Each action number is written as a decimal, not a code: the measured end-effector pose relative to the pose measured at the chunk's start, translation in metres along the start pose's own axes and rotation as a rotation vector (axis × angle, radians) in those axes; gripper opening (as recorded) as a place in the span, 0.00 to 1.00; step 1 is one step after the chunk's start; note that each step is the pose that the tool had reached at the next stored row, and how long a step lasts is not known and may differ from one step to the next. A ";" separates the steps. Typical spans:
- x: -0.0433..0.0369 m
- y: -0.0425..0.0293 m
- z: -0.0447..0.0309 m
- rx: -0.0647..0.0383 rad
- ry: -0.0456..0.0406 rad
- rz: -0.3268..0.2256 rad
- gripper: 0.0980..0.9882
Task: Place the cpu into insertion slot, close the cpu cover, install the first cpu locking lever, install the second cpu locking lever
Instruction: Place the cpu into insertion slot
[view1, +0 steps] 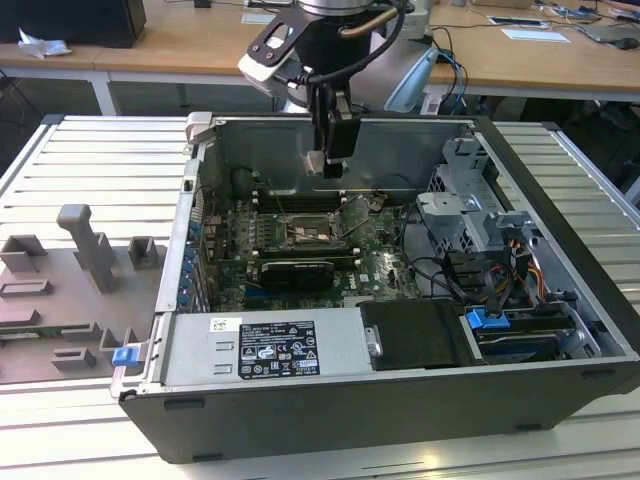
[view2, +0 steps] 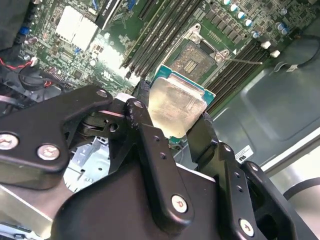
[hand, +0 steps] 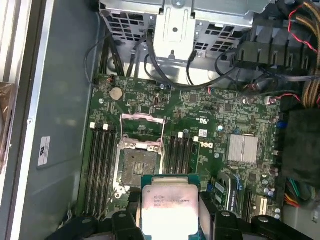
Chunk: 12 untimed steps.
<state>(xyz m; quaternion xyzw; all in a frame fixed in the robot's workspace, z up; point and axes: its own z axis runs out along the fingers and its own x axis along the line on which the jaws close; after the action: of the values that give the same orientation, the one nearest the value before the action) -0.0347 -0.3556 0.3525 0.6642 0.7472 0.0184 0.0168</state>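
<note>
First wrist view: how is the insertion slot (hand: 136, 165) found?
— Uncovered, the cpu cover (hand: 142, 117) standing raised; it is set below the gripper (hand: 170, 216), slightly offset.
— And the cpu (hand: 170, 202)?
— Pinched flat by that gripper, held above the motherboard (hand: 210, 107).

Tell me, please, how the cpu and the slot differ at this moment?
The cpu is gripped in the claw, clear of the board; the slot is fixed on that board and lies empty. The cpu's top is pale and silvery; the slot's centre is dark. Both are square and look much alike in footprint.
</note>
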 end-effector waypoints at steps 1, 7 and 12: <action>0.0000 0.0000 0.0012 0.000 -0.0001 0.001 0.50; 0.0001 -0.0004 0.0091 0.001 -0.0034 0.069 0.50; 0.0001 -0.0008 0.0164 0.001 -0.0034 0.069 0.50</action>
<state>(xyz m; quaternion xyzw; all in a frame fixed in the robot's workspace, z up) -0.0347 -0.3555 0.3361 0.6896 0.7238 0.0175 0.0172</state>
